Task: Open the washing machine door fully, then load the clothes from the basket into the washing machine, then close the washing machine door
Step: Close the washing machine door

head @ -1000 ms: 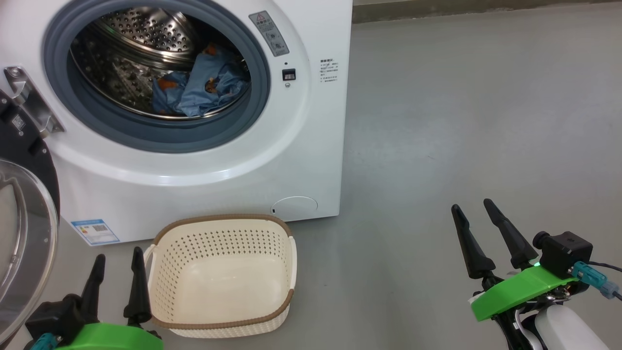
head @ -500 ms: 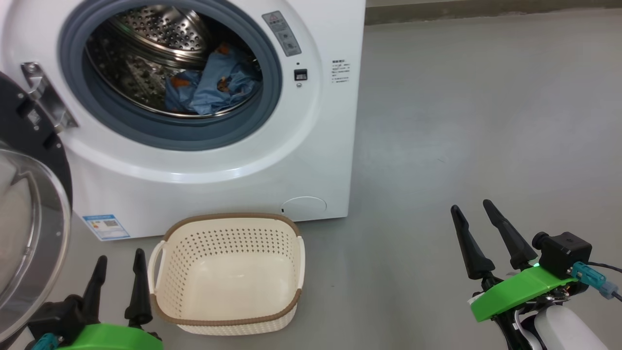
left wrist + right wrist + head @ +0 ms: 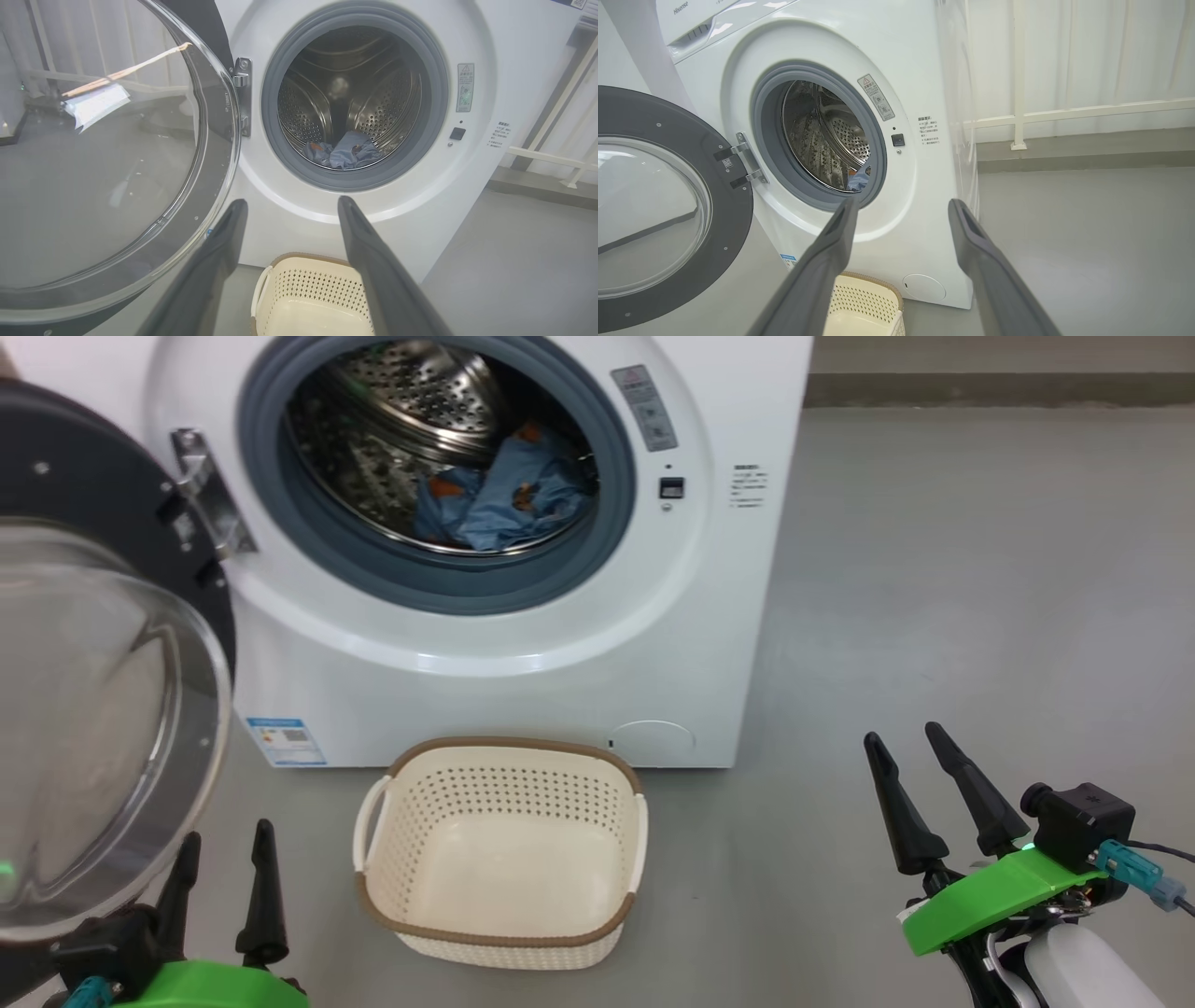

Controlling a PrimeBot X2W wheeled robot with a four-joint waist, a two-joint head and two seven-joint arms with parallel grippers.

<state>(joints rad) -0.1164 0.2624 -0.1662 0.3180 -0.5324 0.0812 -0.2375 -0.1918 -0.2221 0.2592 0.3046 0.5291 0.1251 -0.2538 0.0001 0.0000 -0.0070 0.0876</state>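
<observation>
Left hand [image 3: 228,833] spread, right hand [image 3: 904,735] spread

You have a smooth grey floor [image 3: 934,569]. The big white washing machine [image 3: 467,709] stands on it. The little cream basket [image 3: 504,793] sits on it too, just in front.

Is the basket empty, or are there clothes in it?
Empty. The basket has a bare cream bottom; the blue clothes lie inside the washing machine.

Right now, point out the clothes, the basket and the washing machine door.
the clothes [image 3: 504,509], head view, blue heap in the drum.
the basket [image 3: 509,745], head view, brown rear rim.
the washing machine door [image 3: 84,467], head view, black rim above glass.
</observation>
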